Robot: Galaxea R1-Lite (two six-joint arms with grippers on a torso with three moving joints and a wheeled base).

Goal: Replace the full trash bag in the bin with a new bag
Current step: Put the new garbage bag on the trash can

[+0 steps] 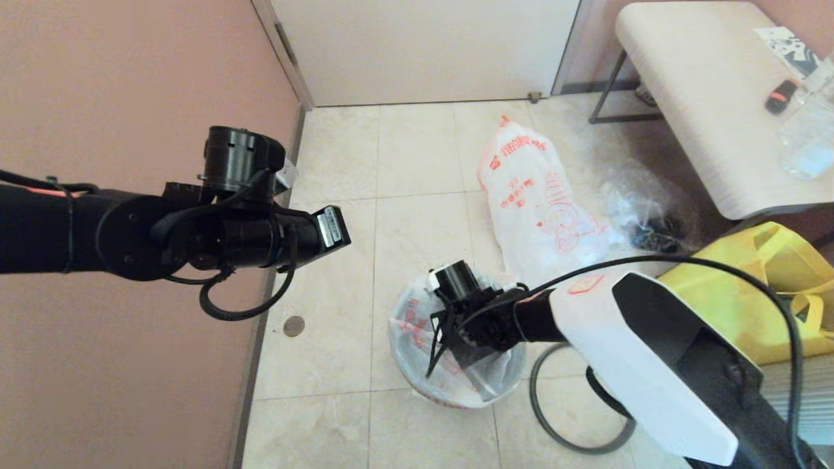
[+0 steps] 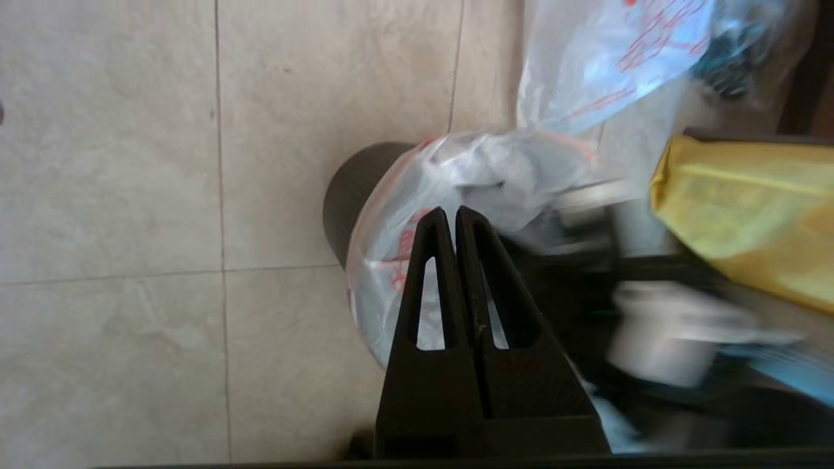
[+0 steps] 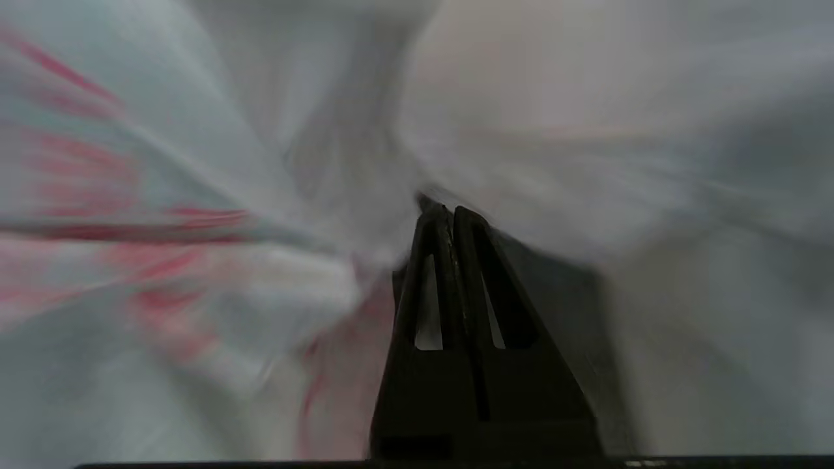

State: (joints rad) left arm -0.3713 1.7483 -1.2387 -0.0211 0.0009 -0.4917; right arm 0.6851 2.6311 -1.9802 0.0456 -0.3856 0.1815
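The bin (image 1: 456, 365) stands on the floor (image 1: 339, 273), lined with the new bag (image 1: 417, 326), film draped over its rim. Right pincer (image 1: 433, 355) is down inside the bin mouth, fingers closed together, bag film all around the tips; cannot tell if film is pinched between them. Full trash bag (image 1: 541, 202) lies on the floor just beyond the bin. Left pincer (image 2: 453, 218) hangs high, left of the bin, fingers pressed together, holding nothing.

The new bag (image 1: 417, 339) is thin, glossy, crinkled plastic; the bin (image 2: 348, 195) matt black; the floor (image 1: 417, 169) smooth tile.
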